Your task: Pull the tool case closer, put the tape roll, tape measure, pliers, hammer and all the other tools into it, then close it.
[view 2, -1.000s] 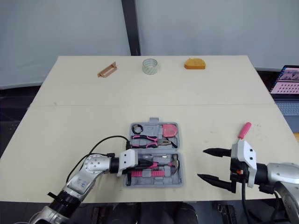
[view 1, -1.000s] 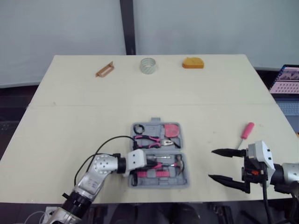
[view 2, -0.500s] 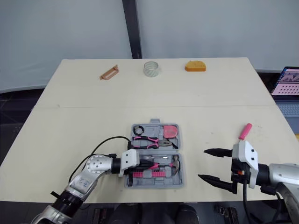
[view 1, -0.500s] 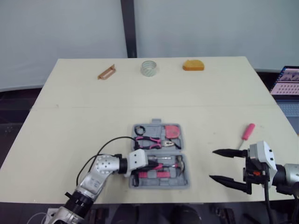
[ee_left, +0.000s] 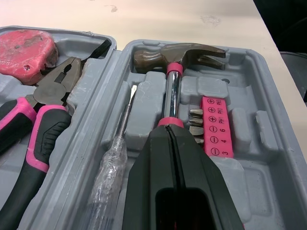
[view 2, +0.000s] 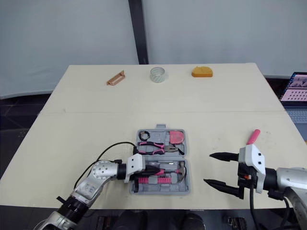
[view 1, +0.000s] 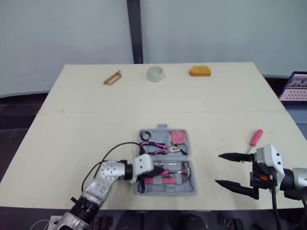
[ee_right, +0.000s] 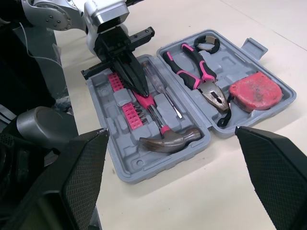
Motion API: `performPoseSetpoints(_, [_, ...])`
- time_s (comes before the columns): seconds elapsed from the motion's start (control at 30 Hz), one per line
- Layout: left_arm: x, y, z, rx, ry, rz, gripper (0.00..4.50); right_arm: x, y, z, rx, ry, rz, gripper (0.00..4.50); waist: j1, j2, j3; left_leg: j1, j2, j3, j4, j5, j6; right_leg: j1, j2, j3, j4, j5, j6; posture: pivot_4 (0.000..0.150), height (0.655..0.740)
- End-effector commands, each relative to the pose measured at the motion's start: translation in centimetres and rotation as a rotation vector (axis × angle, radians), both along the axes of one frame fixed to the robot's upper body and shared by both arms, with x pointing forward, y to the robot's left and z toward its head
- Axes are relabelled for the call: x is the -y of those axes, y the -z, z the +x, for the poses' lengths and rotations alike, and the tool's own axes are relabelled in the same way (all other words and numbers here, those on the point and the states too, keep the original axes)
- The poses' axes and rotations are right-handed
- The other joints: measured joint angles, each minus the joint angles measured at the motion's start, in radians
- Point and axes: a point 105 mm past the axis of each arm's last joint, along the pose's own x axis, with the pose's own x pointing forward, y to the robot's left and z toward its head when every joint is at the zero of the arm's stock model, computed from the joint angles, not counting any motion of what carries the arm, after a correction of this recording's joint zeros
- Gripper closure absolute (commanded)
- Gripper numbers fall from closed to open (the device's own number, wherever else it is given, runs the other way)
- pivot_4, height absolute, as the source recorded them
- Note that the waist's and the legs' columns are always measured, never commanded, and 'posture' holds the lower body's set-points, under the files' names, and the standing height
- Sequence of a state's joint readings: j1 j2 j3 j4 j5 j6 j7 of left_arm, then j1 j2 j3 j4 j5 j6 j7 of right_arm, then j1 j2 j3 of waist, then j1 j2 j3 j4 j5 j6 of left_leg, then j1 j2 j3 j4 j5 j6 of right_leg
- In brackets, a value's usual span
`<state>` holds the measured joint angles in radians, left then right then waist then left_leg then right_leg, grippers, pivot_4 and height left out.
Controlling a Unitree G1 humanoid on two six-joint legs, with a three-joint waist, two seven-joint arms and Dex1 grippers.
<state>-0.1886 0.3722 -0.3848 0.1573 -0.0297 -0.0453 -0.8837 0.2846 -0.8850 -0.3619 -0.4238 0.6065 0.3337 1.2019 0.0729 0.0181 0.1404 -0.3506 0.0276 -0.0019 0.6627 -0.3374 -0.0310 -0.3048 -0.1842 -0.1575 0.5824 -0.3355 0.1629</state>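
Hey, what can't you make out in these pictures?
Pink-handled steel hammer: left wrist view, grip hidden under the shut jaws of the left gripper.
Pink-and-black pliers: same view, handles cut off by the edge.
Far orange lump: eye views, too small to identify.

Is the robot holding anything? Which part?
Nothing, it seems. The right gripper is open and empty. The left gripper is shut, its tip resting on the hammer handle in the tool case, not around it.
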Motion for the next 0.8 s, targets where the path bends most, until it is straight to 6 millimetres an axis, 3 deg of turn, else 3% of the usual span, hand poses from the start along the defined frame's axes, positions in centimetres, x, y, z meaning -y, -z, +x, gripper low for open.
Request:
performPoseSetpoints(0.03, [-2.2,7.2,-3.7,-0.268,-0.014,0.212,4.46,0.1,-1.1,-0.1,0.039,-0.001,0.001,0.00,-0.001,0.002,-0.003,0.000,0.000,0.000,0.000,0.000,0.000,0.000,0.000,0.000,0.000,0.000,0.000,0.150,0.7400])
performPoseSetpoints(0.33, [-2.8,8.1,-4.3,-0.297,-0.008,0.256,4.46,0.0,-1.1,-0.2,0.037,0.000,0.003,0.00,-0.001,0.003,-0.008,0.000,0.000,0.000,0.000,-0.001,0.000,0.001,0.000,0.000,-0.002,0.000,0.000,0.150,0.7400])
performPoseSetpoints(0.5, [-2.6,6.8,-3.4,-0.262,-0.043,0.187,4.46,-0.1,-1.0,0.0,0.036,-0.004,0.005,0.00,-0.001,0.004,-0.008,0.000,0.000,0.000,0.000,-0.001,0.000,0.001,0.000,0.000,-0.003,0.000,0.000,0.150,0.7400])
performPoseSetpoints(0.57, [-2.8,5.1,-2.6,-0.218,-0.071,0.124,4.46,-0.2,-0.9,0.2,0.039,-0.006,0.006,0.00,-0.005,0.004,-0.008,0.000,0.000,0.000,0.000,-0.001,0.000,0.001,0.000,0.000,-0.003,0.000,0.000,0.150,0.7400])
performPoseSetpoints(0.7, [-3.4,-0.7,-0.6,-0.074,-0.152,-0.078,4.46,-0.4,-0.7,0.6,0.045,-0.009,0.012,0.00,-0.028,0.004,-0.002,0.000,0.002,0.000,-0.002,-0.001,-0.001,-0.001,0.002,0.000,-0.003,0.000,0.000,0.150,0.7400])
performPoseSetpoints(0.8, [-4.7,-5.2,0.0,0.023,-0.207,-0.195,4.46,-0.8,-0.3,0.8,0.042,-0.016,0.018,0.00,-0.044,-0.003,0.017,-0.001,0.004,0.000,-0.002,-0.001,-0.002,-0.003,0.003,0.000,-0.001,0.000,0.000,0.150,0.7400])
